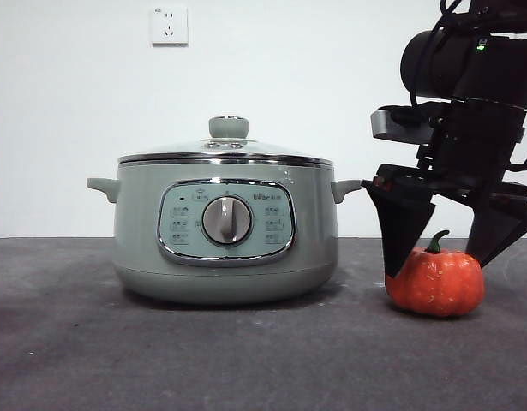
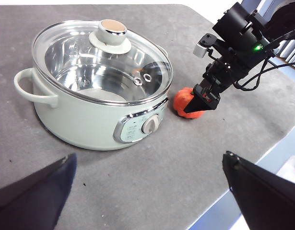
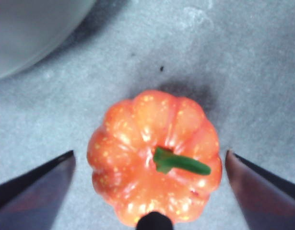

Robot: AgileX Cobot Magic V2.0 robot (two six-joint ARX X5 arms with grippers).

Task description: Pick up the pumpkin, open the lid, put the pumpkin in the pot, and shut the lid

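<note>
The orange pumpkin (image 1: 434, 287) sits on the grey table to the right of the sage-green pot (image 1: 224, 257). The glass lid (image 1: 224, 152) with its green knob (image 1: 228, 127) lies shut on the pot. My right gripper (image 1: 439, 267) is open, lowered from above with one jaw on each side of the pumpkin. In the right wrist view the pumpkin (image 3: 137, 143) with its green stem lies between the open jaws of that gripper (image 3: 149, 154), with gaps on both sides. My left gripper (image 2: 147, 191) is open and empty, high above the table, looking down on the pot (image 2: 80, 120), lid (image 2: 101, 57), pumpkin (image 2: 182, 99) and right gripper (image 2: 193, 103).
A white wall with a socket (image 1: 169, 26) stands behind the table. The table's edge (image 2: 262, 148) runs well beyond the pumpkin in the left wrist view. The pot's wall (image 3: 32, 28) shows near the pumpkin in the right wrist view.
</note>
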